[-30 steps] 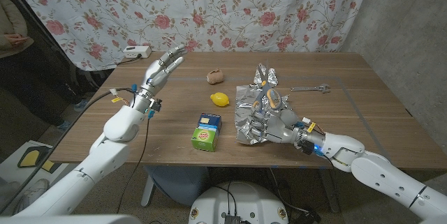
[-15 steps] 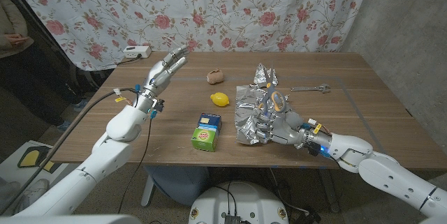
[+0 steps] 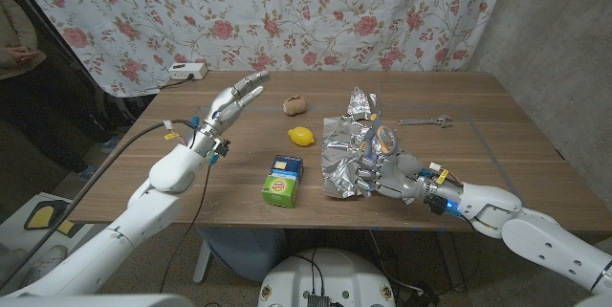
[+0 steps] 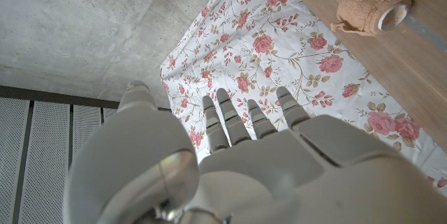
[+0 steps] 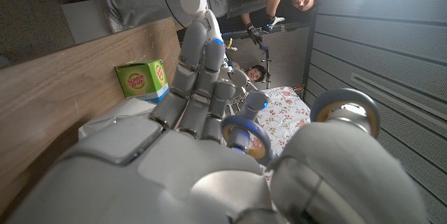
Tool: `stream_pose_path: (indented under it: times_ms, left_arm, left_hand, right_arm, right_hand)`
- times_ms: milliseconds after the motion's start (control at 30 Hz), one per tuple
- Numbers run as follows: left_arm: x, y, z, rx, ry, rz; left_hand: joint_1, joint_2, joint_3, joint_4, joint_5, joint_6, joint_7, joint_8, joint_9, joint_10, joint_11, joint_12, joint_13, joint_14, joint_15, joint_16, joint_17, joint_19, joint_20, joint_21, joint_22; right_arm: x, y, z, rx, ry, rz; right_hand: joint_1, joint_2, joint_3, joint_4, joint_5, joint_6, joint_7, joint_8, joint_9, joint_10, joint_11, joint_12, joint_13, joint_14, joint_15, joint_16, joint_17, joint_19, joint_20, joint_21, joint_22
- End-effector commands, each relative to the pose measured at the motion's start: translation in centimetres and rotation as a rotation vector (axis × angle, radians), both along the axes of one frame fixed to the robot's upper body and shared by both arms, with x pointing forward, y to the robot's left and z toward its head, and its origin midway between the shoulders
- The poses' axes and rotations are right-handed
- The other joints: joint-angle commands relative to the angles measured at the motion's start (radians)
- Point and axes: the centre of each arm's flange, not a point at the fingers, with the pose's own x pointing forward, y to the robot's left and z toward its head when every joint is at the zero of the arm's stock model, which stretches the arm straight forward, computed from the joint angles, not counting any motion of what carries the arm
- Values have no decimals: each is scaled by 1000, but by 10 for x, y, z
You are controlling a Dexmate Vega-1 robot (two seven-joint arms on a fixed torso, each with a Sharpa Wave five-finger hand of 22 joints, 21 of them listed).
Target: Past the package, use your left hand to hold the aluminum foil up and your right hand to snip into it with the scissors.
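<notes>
A crumpled sheet of aluminum foil [image 3: 340, 144] lies on the wooden table [image 3: 497, 168], right of centre, with one corner sticking up at the back. My right hand [image 3: 375, 170] sits at the foil's near right edge and holds the scissors [image 3: 383, 138]. Their blue and orange handle rings [image 5: 249, 131] sit around its thumb and a finger. The green and blue package [image 3: 283, 181] stands left of the foil, near the front; it also shows past my right hand as a green box [image 5: 143, 79]. My left hand [image 3: 232, 101] hovers over the table's back left, fingers spread, holding nothing.
A lemon [image 3: 300, 136] and a brown lump [image 3: 295, 105] lie between my left hand and the foil. A wrench [image 3: 426, 121] lies behind the foil to the right. A white power strip [image 3: 186, 71] sits at the back left edge. A person [image 3: 13, 30] stands at far left.
My left hand has drifted right and a little farther over the table, still holding nothing. My right hand has shifted slightly at the foil's edge, and the scissor handles stand more upright.
</notes>
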Motion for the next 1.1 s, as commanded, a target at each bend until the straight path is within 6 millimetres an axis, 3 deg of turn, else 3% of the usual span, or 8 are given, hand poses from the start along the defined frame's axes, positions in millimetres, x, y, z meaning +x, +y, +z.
stream_pose_path:
  times_ms: [33,433,833,1100]
  left_arm:
    - [-9,-9,-8,120,-48,30]
    - [-18,-14,-9,195,-85,56]
    - [-18,-46,-5,376,-143,56]
    - [-19,-60,-6,446,-166,42]
  left_hand:
    - [8,-8,4,-8,9,18,-5,4,3,-9,-5,-5,-3,-22,4,-8,0,-4,1,0,2]
    - [24,-11,6,-22,16,-3,-4,-10,4,-35,-3,-18,-10,-62,12,-14,-6,-14,-4,-2,2]
    - [22,-14,1,-24,20,-12,3,-17,4,-73,17,-31,-15,-101,22,-17,-7,-36,-8,-7,2]
    - [17,-15,-2,-23,20,-5,4,-14,5,-79,15,-31,-18,-114,24,-16,-7,-43,-12,-8,2]
  right_arm:
    - [-1,-3,2,-2,27,1]
    - [-2,-1,3,2,34,17]
    - [-6,1,4,10,30,26]
    - [-5,0,3,19,36,22]
  right_hand:
    - [11,11,-8,-1,9,-78,70,-1,0,-13,-20,-9,-4,-3,-74,-2,5,7,-12,-7,2]
    - [29,25,-12,-1,11,-90,69,-2,-1,-16,-24,-18,-7,-4,-76,-11,1,13,-16,-19,3]
    - [38,32,-16,0,10,-92,68,-2,-1,-13,-23,-26,-14,-5,-74,-18,-1,15,-17,-28,2]
    - [43,36,-17,1,10,-97,70,-3,-1,-13,-23,-25,-10,-6,-75,-20,-1,16,-19,-30,4]
